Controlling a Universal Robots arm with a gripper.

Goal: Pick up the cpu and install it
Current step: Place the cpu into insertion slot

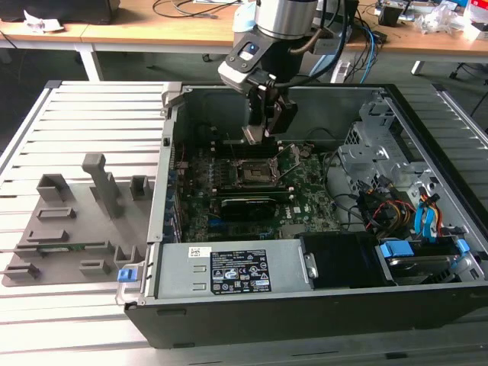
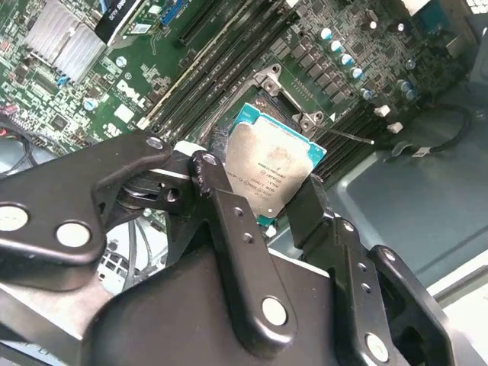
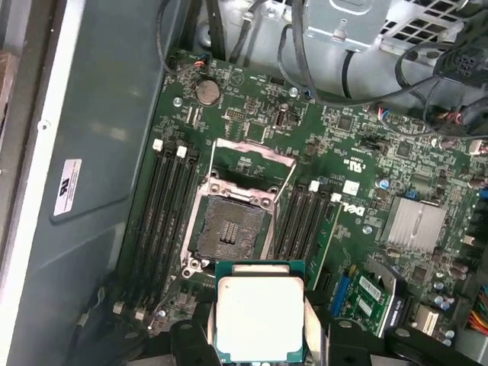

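One slatted surface (image 1: 99,114) is carrying a large computer case (image 1: 305,313), lying open with its green board (image 3: 358,152) facing up. I reckon the gripper (image 2: 258,183) is facing a fussy step: squared to the open socket (image 3: 229,221) and clear of its opened metal frame (image 3: 255,149), the cpu (image 3: 259,309) wants lowering level, never tilted. That gripper is standing narrowed around the cpu, pinching it by opposite edges and holding it in the air over the board, near the socket and not yet in it.
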